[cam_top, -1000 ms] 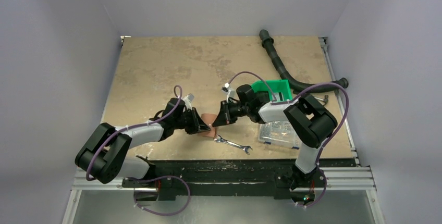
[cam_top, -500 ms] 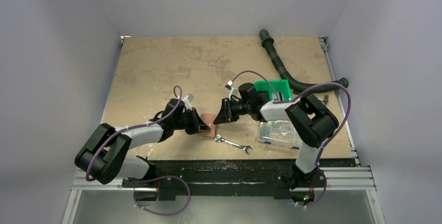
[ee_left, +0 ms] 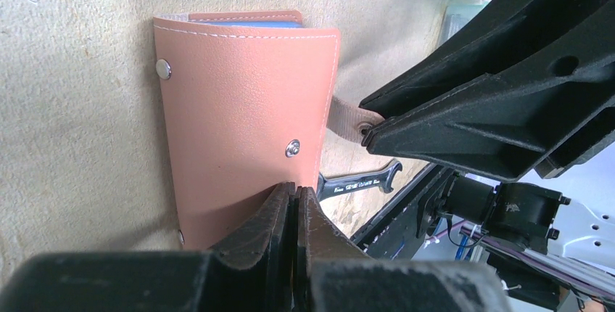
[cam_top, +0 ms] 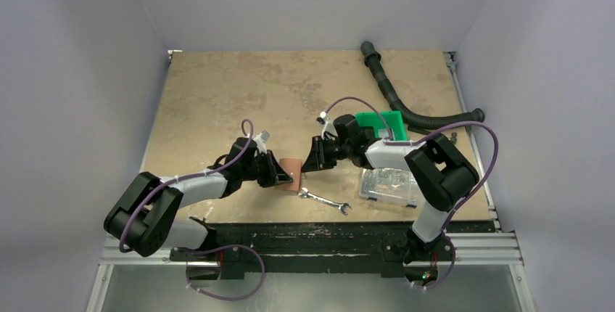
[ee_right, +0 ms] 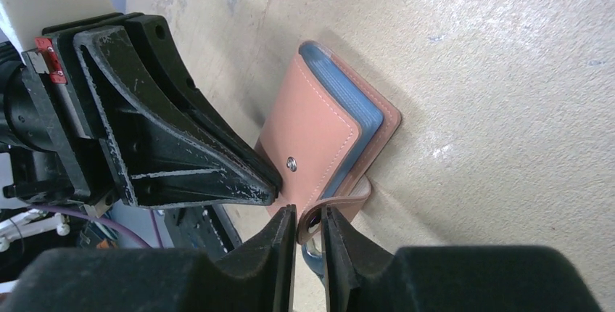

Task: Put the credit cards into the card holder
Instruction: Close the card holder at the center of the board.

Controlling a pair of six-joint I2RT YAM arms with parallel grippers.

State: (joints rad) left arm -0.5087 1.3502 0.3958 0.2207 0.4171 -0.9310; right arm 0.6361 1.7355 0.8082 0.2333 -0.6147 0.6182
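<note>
My left gripper is shut and pressing on top of the card holder. My right gripper sits slightly apart around its strap. Blue credit cards are tucked inside, holder flat on the tabletop.

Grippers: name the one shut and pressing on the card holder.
The left gripper: its closed fingers press on the card holder's cover. The right gripper has fingers apart, straddling the closure strap.

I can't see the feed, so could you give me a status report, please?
Left claw shut, pressing on top of card holder. Right claw open around its strap. Blue cards inside, holder folded. Wrench alongside, not blocking.
</note>
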